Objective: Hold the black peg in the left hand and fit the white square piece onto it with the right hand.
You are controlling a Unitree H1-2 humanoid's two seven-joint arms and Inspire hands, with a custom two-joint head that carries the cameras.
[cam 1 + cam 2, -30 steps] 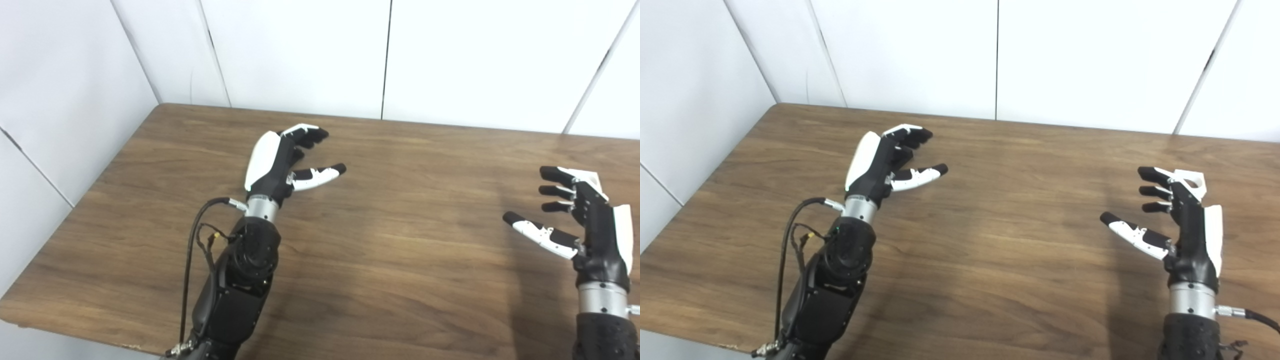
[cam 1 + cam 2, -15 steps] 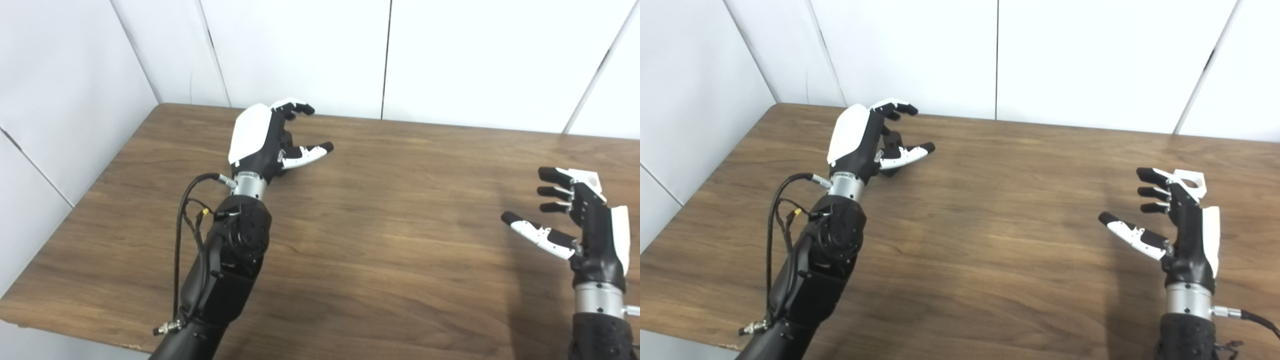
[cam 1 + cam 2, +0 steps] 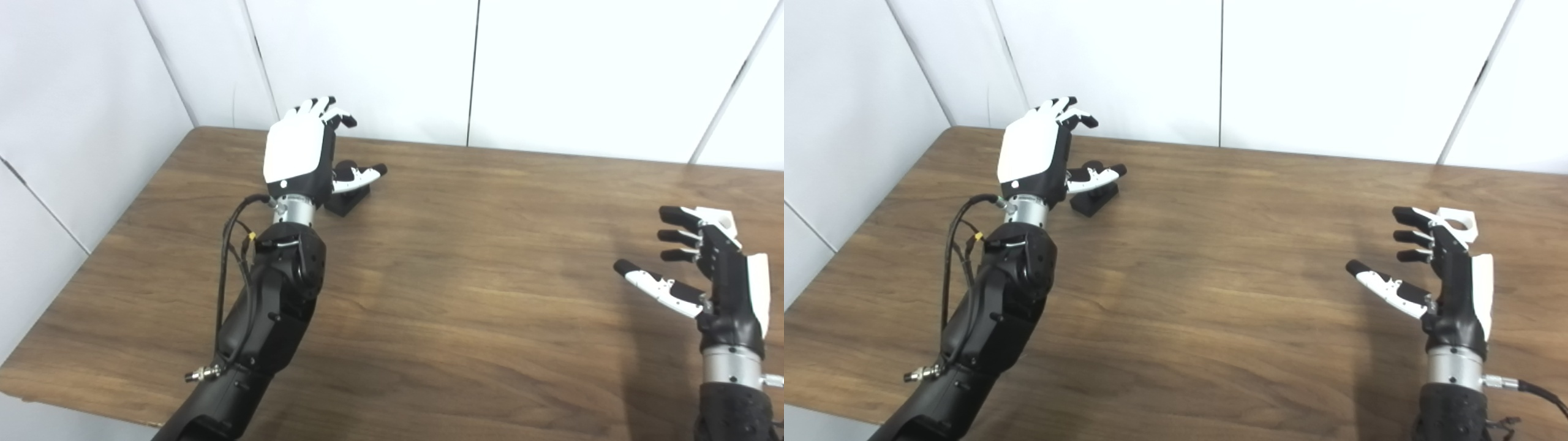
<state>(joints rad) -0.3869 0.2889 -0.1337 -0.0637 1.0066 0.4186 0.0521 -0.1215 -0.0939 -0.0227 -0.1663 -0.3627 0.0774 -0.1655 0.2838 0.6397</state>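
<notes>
The black peg (image 3: 349, 199) stands on its square black base on the wooden table (image 3: 478, 263) near the far left corner. My left hand (image 3: 303, 153) hovers open just over it and to its left, thumb reaching across the peg's top, holding nothing. The white square piece (image 3: 1458, 222) with a round hole lies on the table at the right, partly hidden behind the fingers (image 3: 1410, 236) of my right hand (image 3: 1448, 275). That hand is open and upright, palm facing left, holding nothing.
White wall panels (image 3: 367, 61) close off the table at the back and on the left. The table's front edge (image 3: 79, 407) runs along the bottom left.
My left arm has reached forward and to the left, uncovering the black peg and bringing the open hand over it. The right hand has stayed almost still.
</notes>
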